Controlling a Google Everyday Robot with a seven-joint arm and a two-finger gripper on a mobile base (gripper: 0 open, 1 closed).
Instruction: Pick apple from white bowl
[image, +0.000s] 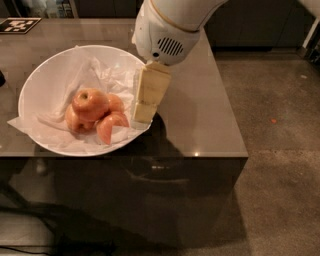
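Observation:
The white bowl (47, 65), wide, shallow and lined with crumpled white paper, sits on the left part of the grey table. The orange-red apple (91, 102), with a yellowish blush at its stem dimple, lies on top of the fruit pile in the bowl's middle. A cut wedge-like piece (111, 126) lies to its lower right, and other apple parts (74, 120) lie under and behind it. My gripper (142, 116) hangs down from the white wrist over the bowl's right rim, about one apple width right of the apple and apart from it.
The table's (200, 115) front edge runs just below the bowl, and its right edge drops to the concrete floor (280, 150). A black-and-white marker tag (17, 25) lies at the table's far left corner. A dark object (1, 77) shows at the left edge.

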